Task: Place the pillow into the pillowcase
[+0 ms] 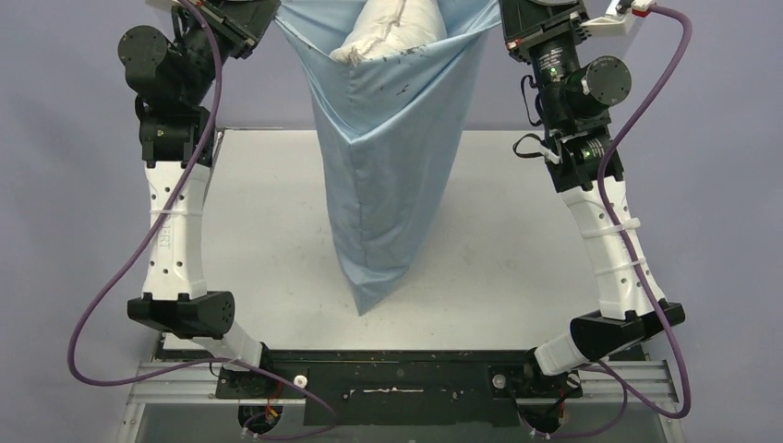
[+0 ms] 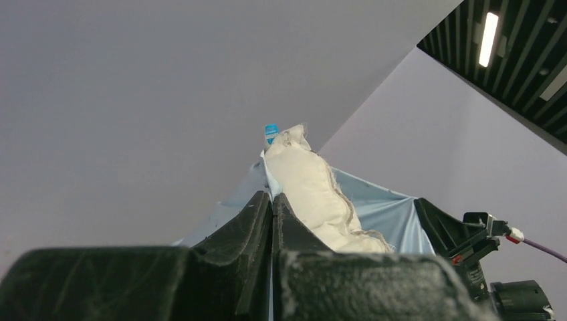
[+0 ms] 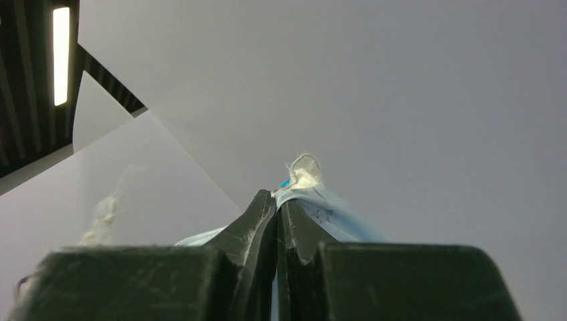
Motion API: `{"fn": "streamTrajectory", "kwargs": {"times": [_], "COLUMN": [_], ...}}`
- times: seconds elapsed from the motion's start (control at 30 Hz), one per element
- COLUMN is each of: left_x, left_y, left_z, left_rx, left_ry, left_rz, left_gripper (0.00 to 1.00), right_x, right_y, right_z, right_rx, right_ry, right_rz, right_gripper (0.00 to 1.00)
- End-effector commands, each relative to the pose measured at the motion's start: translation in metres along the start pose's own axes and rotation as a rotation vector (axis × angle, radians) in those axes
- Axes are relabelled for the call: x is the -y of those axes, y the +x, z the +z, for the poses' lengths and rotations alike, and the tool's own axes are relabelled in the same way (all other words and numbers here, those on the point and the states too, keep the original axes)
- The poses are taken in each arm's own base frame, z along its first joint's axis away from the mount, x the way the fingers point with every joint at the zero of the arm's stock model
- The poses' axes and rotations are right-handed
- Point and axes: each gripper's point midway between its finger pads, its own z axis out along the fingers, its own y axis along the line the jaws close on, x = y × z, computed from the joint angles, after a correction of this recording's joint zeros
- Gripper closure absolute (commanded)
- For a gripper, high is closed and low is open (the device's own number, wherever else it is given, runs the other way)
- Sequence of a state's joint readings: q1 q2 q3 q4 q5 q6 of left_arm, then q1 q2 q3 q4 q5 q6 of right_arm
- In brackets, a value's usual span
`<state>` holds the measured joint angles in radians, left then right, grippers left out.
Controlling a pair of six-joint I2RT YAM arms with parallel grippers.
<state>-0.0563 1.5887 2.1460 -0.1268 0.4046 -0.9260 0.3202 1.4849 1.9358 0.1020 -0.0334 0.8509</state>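
Above the table [image 1: 517, 231], pillowcase [image 1: 388, 185] hangs, pillow [image 1: 397, 32] poking over its rim

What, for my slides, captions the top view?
Left gripper and right gripper hold the pillowcase up, pillow protruding from its mouth.

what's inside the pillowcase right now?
The pillow: its white top end pokes out of the open mouth. How far down it reaches inside the pillowcase is hidden by the blue fabric.

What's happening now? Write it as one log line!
left gripper: shut on pillowcase | right gripper: shut on pillowcase | pillow: in pillowcase, top sticking out
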Motion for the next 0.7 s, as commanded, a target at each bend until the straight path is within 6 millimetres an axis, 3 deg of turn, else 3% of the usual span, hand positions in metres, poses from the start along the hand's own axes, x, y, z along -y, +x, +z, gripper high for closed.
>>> {"fn": "streamTrajectory", "kwargs": {"times": [0.0,0.1,0.27,0.37,0.47,0.53,0.57,0.67], "left_x": [0.064,0.067,0.039,0.035,0.035,0.039,0.057,0.063], "left_y": [-0.085,-0.108,-0.162,-0.161,-0.127,-0.087,-0.069,-0.001], "left_z": [-0.016,-0.020,-0.033,-0.032,-0.022,-0.017,-0.024,-0.035], "left_rx": [0.243,0.301,0.432,0.403,0.306,0.225,0.198,0.078], "left_ry": [0.227,0.214,0.108,0.135,0.150,0.169,0.204,0.234], "left_rz": [0.006,0.049,0.114,0.123,0.150,0.170,0.189,0.190], "left_gripper": [1.00,1.00,1.00,1.00,1.00,1.00,1.00,1.00], "right_x": [-0.046,-0.046,-0.046,-0.032,0.006,0.025,0.037,0.068], "right_y": [-0.045,-0.013,0.023,0.046,0.084,0.102,0.112,0.140], "right_z": [0.002,0.012,0.021,0.017,0.005,-0.009,-0.016,-0.038], "right_rx": [0.090,-0.030,-0.163,-0.222,-0.311,-0.353,-0.376,-0.443], "right_ry": [-0.150,-0.212,-0.303,-0.304,-0.234,-0.197,-0.175,-0.112], "right_rz": [-0.022,-0.025,-0.027,-0.019,-0.012,-0.013,-0.016,-0.032], "right_gripper": [1.00,1.00,1.00,1.00,1.00,1.00,1.00,1.00]}}
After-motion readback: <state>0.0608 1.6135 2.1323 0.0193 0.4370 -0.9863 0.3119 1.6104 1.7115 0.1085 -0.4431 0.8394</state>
